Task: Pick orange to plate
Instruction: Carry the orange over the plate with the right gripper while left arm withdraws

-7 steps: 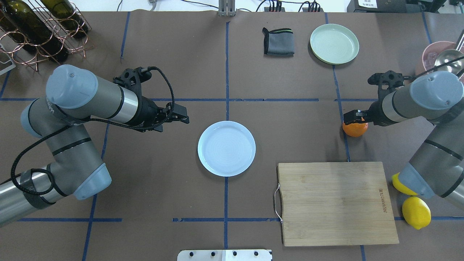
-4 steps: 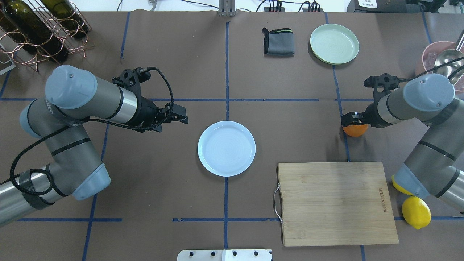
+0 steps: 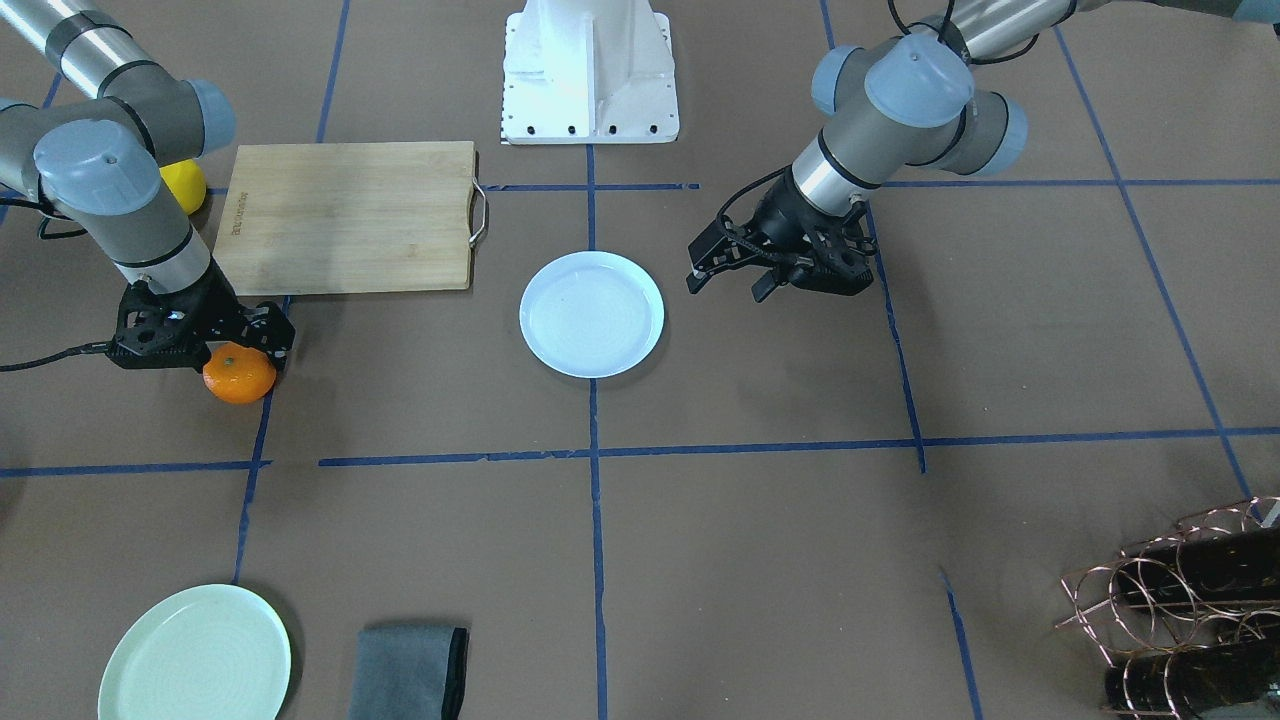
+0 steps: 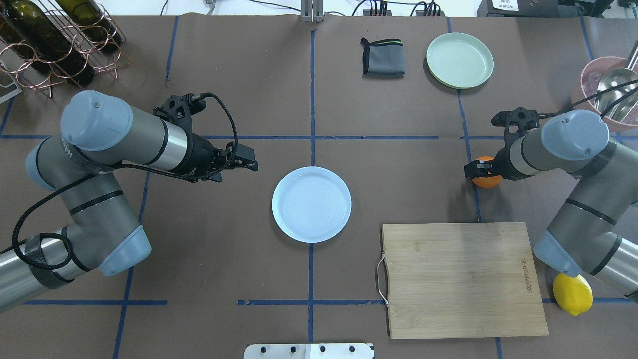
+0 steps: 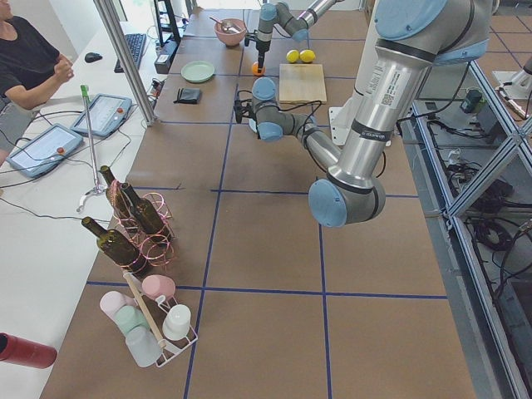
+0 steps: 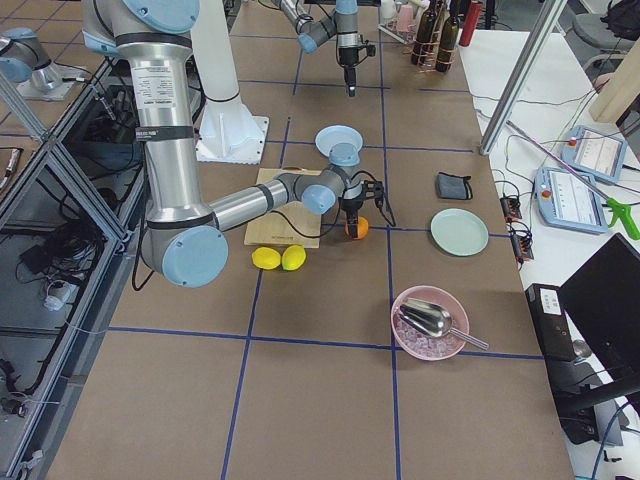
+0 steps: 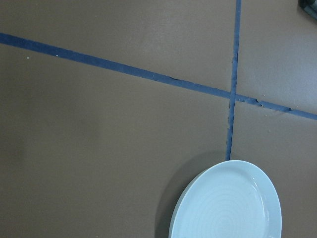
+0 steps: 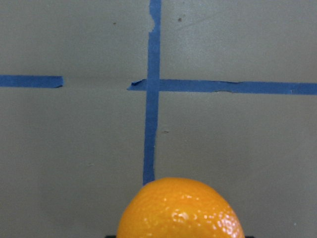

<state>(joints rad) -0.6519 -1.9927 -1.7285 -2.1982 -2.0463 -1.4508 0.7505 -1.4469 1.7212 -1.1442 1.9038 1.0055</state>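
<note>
My right claw point(image 4: 477, 169) hangs low over the orange point(image 4: 486, 180), well to the right of the plate point(image 4: 311, 204), placed to lift it there; whether it pinches yet I cannot tell.

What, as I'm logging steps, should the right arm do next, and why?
Probably close the fingers of the right gripper on the small round bright-orange fruit: the gripper sits low over it, the fruit rests on the brown table, and no firm pinch is evident.
</note>
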